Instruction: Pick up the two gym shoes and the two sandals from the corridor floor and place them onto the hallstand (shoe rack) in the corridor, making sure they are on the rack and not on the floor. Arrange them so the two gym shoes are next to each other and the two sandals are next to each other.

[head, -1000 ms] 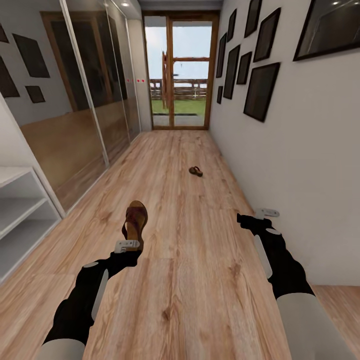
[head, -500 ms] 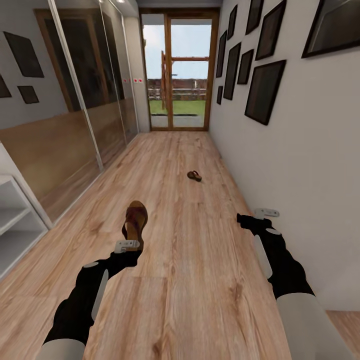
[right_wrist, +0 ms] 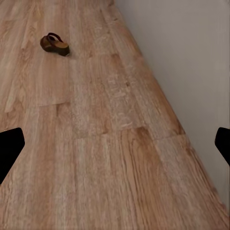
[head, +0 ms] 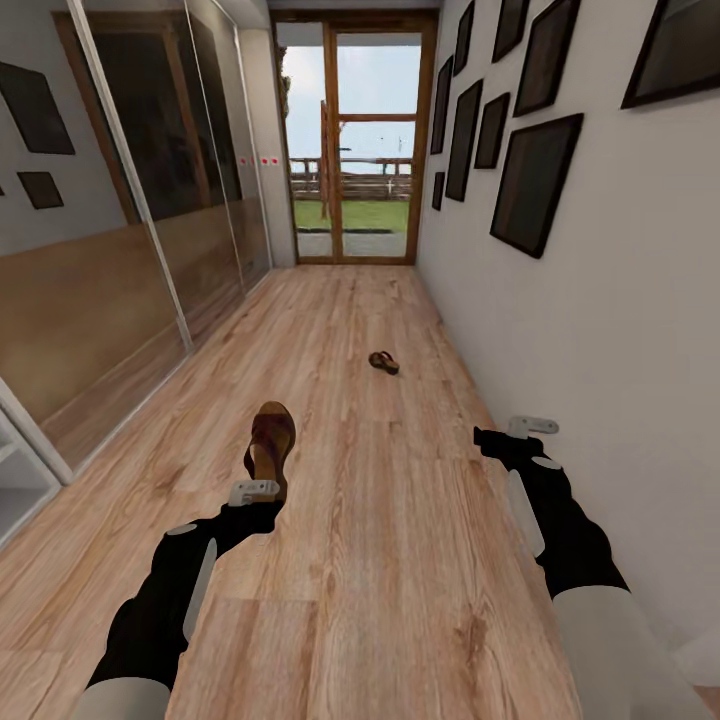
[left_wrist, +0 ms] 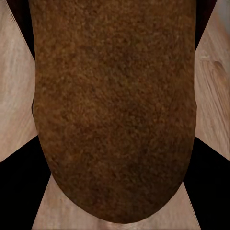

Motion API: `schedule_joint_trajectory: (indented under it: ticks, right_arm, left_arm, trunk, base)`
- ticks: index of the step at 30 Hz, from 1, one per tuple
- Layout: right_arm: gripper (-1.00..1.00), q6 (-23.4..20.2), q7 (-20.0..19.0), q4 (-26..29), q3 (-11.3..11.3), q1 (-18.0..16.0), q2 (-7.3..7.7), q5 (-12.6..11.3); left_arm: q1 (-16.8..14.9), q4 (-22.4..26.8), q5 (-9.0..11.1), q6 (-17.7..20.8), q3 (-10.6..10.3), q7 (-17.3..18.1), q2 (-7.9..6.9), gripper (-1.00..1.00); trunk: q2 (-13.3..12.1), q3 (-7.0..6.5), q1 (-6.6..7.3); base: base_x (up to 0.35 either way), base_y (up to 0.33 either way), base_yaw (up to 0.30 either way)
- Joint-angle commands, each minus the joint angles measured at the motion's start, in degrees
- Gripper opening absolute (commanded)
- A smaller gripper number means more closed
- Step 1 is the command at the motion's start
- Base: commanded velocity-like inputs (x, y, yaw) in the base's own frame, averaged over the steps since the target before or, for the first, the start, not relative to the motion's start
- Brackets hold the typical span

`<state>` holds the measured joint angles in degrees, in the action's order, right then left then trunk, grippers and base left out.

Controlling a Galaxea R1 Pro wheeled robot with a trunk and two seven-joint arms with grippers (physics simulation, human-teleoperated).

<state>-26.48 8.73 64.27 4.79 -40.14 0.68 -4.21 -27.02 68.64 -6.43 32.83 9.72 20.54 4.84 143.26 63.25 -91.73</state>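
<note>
Forward travel has brought the far sandal [head: 383, 361] nearer on the corridor floor [head: 400, 560]. Left pincer [head: 254, 490] grips the other sandal [head: 271, 440] at its heel. Right pincer [head: 533, 426] is spread wide, empty. Sandals appear light and semi-stiff; grasp the sole edge.

Brown sandal [head: 270, 446] in left end effector [head: 254, 491], second sandal [head: 383, 362] far ahead.

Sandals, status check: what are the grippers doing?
Left gripper shut on one sandal. Right gripper open, empty. Second sandal on corridor floor ahead, path unobstructed.
</note>
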Motion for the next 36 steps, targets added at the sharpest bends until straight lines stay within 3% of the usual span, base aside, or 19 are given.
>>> schedule_joint_trajectory:
  ticks: [1, 5, 7, 8, 9, 10, 11, 14, 25, 31, 36]
  right_arm:
    - [1.0, -0.24, 0.35, 0.07, -0.1, -0.02, 0.03, -0.45]
    - [1.0, -0.24, 0.13, 0.03, -0.42, -0.02, -0.02, -0.84]
    - [1.0, -0.27, 0.1, 0.01, -1.83, -0.02, -0.02, -0.94]
    - [1.0, -0.35, -0.04, 0.0, -3.76, -0.02, 0.0, -1.0]
    - [1.0, -0.5, -1.42, -0.02, -10.65, -0.02, 0.05, -1.08]
    - [1.0, -0.53, -1.9, -0.07, -13.34, -0.02, 0.07, -1.11]
    - [1.0, -0.59, -2.22, -0.11, -15.45, -0.02, 0.14, -1.12]
    - [1.0, -0.65, -2.74, -0.18, -18.42, -0.02, 0.22, -1.14]
    - [1.0, -0.68, -3.36, -0.81, -19.36, -0.02, 0.19, -1.29]
    - [1.0, -0.68, -10.53, -1.01, -19.07, -0.02, 0.38, -2.71]
    - [1.0, -0.6, -12.72, -1.07, -19.15, -0.02, 0.19, -4.1]
  left_arm:
    - [-0.04, 0.09, -0.52, 0.22, 0.21, 0.56, 0.08, -1.0]
    - [-0.03, 0.09, -0.52, 0.22, 0.21, 0.56, 0.08, -1.0]
    - [-0.02, 0.09, -0.52, 0.22, 0.21, 0.56, 0.08, -1.0]
    - [-0.03, 0.09, -0.52, 0.22, 0.21, 0.56, 0.08, -1.0]
    - [0.0, 0.09, -0.52, 0.22, 0.21, 0.56, 0.08, -1.0]
    - [0.0, 0.09, -0.52, 0.22, 0.21, 0.56, 0.08, -1.0]
    - [-0.02, 0.09, -0.52, 0.22, 0.21, 0.56, 0.08, -1.0]
    - [-0.01, 0.09, -0.52, 0.22, 0.21, 0.56, 0.08, -1.0]
    - [0.0, 0.09, -0.52, 0.22, 0.21, 0.56, 0.08, -1.0]
    - [0.0, 0.09, -0.52, 0.22, 0.14, 0.56, 0.08, -1.0]
    - [-0.04, 0.09, -0.52, 0.22, 0.12, 0.56, 0.08, -1.0]
  trunk:
    - [0.02, 0.06, -0.02]
    - [0.02, 0.06, -0.02]
    - [0.02, 0.06, -0.02]
    - [0.02, 0.06, -0.02]
    - [0.02, 0.06, -0.02]
    - [0.02, 0.06, -0.02]
    - [0.02, 0.06, -0.02]
    - [0.02, 0.06, -0.02]
    - [0.02, 0.06, -0.02]
    - [0.02, 0.06, -0.02]
    - [0.02, 0.06, -0.02]
  base:
    - [0.348, -0.094, 0.0]
    - [0.348, -0.094, 0.0]
    - [0.347, -0.094, 0.0]
    - [0.347, -0.094, 0.0]
    - [0.347, -0.094, 0.0]
    - [0.347, -0.094, 0.0]
    - [0.347, -0.094, 0.0]
    - [0.347, -0.094, 0.0]
    - [0.348, -0.094, 0.0]
    - [0.348, -0.094, 0.0]
    - [0.347, -0.094, 0.0]
